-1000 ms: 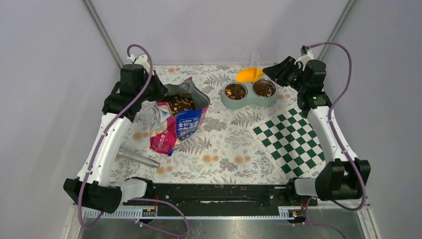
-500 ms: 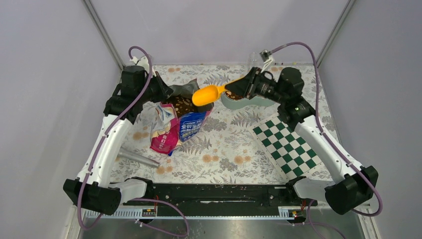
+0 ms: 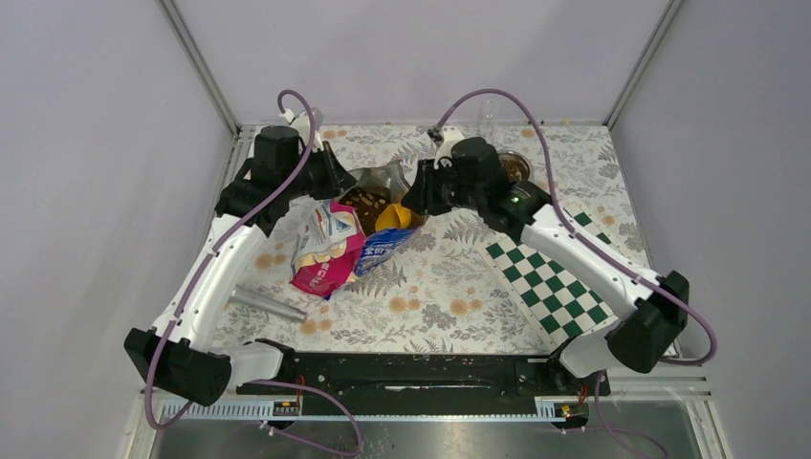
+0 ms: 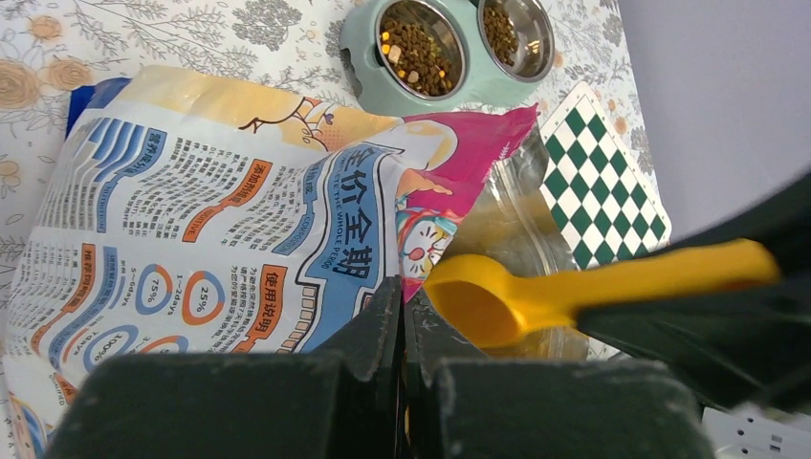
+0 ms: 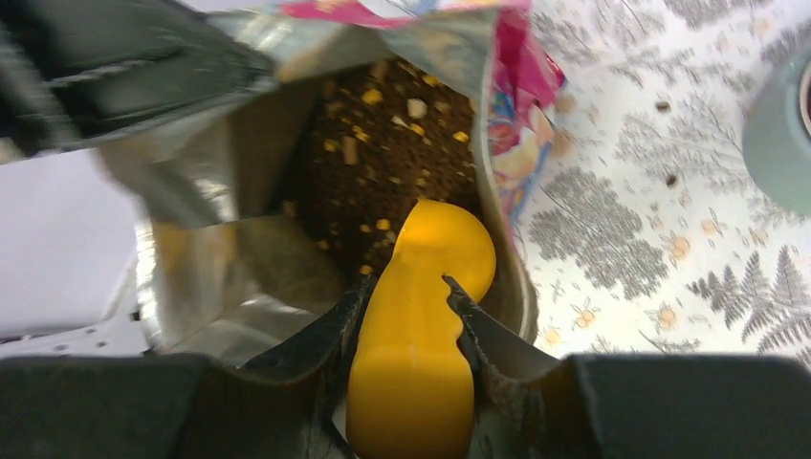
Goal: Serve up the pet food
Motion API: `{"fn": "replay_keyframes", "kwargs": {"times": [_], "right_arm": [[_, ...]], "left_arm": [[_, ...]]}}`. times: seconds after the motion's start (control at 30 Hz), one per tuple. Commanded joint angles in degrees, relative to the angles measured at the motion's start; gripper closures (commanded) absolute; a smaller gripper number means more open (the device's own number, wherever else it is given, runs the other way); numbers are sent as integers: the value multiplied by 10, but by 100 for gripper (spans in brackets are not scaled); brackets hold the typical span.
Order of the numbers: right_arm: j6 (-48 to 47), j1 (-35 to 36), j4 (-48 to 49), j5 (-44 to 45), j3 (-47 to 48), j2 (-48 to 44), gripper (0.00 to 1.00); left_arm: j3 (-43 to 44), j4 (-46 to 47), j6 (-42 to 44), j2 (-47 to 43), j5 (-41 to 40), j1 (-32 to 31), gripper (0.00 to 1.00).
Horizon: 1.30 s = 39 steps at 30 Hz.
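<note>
The pet food [image 5: 383, 153], brown and tan kibble, fills the open printed bag [image 3: 330, 244], which also shows in the left wrist view [image 4: 220, 210]. My left gripper [image 4: 402, 296] is shut on the bag's rim and holds its mouth open [image 3: 330, 177]. My right gripper [image 5: 406, 292] is shut on the handle of the orange scoop [image 5: 430, 277], whose bowl [image 3: 394, 217] hangs in the bag's mouth just above the kibble. The scoop looks empty in the left wrist view [image 4: 497, 301]. More kibble lies in the twin green bowl [image 4: 421, 53].
The twin bowl [image 3: 512, 164] stands at the back, mostly hidden behind my right arm. A green checkered mat [image 3: 555, 277] lies at the right. A grey metal tube [image 3: 263, 304] lies at the front left. A clear cup [image 3: 489, 110] stands at the far edge.
My right arm swung left from the bowl with the scoop and lowered it into the bag's mouth. My left gripper kept hold of the bag and shifted slightly right.
</note>
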Motion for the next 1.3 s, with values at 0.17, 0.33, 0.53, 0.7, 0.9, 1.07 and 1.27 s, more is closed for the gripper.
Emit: {"fn": "replay_keyframes", "kwargs": {"times": [0.17, 0.33, 0.53, 0.7, 0.9, 1.07, 1.27], "right_arm": [[29, 37, -23, 12, 50, 116, 100], [115, 37, 59, -74, 21, 135, 100], [164, 31, 120, -112, 5, 123, 100], [216, 4, 204, -130, -36, 84, 100], [286, -31, 288, -138, -82, 31, 100], [312, -60, 302, -132, -103, -20, 100], [330, -99, 302, -131, -119, -65, 100]], "left_arm": [[0, 40, 9, 10, 21, -12, 100], [1, 35, 12, 6, -2, -12, 100], [6, 20, 20, 3, -31, -12, 100], [5, 18, 27, -3, -48, -12, 100], [7, 18, 42, -9, -61, -11, 100], [7, 19, 45, -13, -82, -9, 100], [8, 19, 46, -16, -95, -5, 100]]}}
